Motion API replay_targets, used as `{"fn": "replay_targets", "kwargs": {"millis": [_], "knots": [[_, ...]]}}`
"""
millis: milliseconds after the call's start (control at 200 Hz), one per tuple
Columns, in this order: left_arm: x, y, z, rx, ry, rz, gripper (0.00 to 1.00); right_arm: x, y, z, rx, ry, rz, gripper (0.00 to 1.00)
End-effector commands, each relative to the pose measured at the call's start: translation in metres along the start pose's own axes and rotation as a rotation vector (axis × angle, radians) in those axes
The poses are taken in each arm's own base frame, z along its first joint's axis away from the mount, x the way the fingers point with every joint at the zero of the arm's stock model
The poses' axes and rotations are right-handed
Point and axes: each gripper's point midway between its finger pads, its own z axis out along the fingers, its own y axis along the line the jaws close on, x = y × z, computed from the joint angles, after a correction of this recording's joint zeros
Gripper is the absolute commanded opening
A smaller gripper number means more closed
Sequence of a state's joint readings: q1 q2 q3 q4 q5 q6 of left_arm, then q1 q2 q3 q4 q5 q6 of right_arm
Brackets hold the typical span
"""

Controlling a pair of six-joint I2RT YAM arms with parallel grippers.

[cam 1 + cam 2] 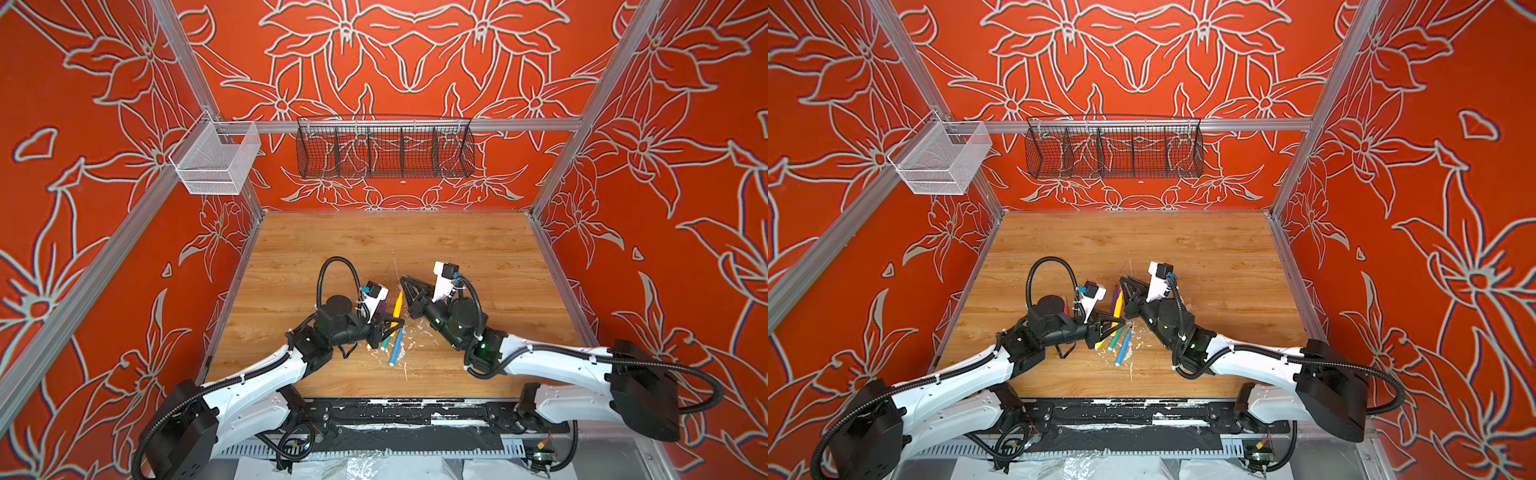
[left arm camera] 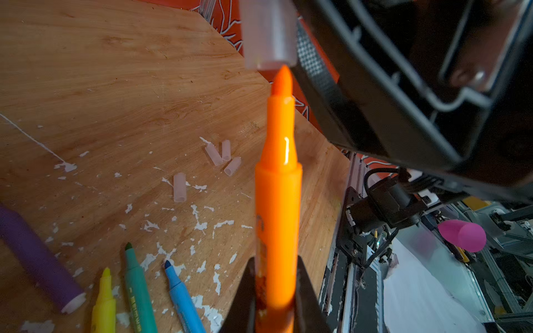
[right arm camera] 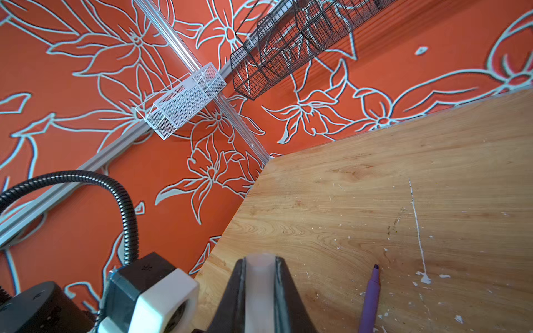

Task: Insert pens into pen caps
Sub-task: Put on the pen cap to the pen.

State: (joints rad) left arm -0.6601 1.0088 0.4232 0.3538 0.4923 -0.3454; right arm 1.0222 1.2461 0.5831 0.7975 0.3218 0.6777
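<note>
Laminate in a pale wood grain covers the table (image 1: 353,249), scuffed across its near middle. Above that patch the two black hands meet tip to tip.

The left hand (image 2: 275,268) is pressed together on the barrel of the orange pen (image 2: 278,187). It pinches low, so the glossy tapered shoulder and felt nib stand clear for entry. The right hand (image 3: 259,265) pinches a pen cap (image 2: 269,34), a frosted, colourless tube whose open mouth faces the nib. The nib sits right at the rim, a little to one side, so I judge that insertion is about to begin and that alignment is the risk.

Below, on the table, lie the purple pen (image 2: 37,256), yellow pen (image 2: 104,299), green pen (image 2: 138,288) and blue pen (image 2: 181,297). All are uncapped, with smooth round barrels fanned close together. Four loose pen caps lie near them but apart, one alone (image 2: 179,187) and three clustered (image 2: 223,155). Flat white paint flecks (image 2: 199,225) speckle the wood around them.
</note>
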Motion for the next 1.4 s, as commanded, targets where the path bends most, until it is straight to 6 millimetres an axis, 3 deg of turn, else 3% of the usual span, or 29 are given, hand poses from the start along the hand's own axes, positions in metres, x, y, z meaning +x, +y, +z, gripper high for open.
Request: {"fn": "replay_targets", "kwargs": {"millis": [0,876,966,1396], "knots": [[-0.009,-0.004,-0.002,0.01,-0.031,0.012,0.0,0.001,0.007,-0.004,-0.042,-0.004,0.046,0.13],[-0.008,0.001,-0.002,-0.015,-0.033,-0.007,0.0,0.038,0.015,-0.017,-0.12,0.045,0.099,0.13],[-0.016,-0.005,-0.01,-0.011,-0.071,0.011,0.0,0.042,0.016,-0.018,-0.121,0.054,0.097,0.13],[-0.022,-0.013,-0.023,-0.002,-0.108,0.04,0.0,0.053,0.029,-0.022,-0.184,0.089,0.031,0.31]]}}
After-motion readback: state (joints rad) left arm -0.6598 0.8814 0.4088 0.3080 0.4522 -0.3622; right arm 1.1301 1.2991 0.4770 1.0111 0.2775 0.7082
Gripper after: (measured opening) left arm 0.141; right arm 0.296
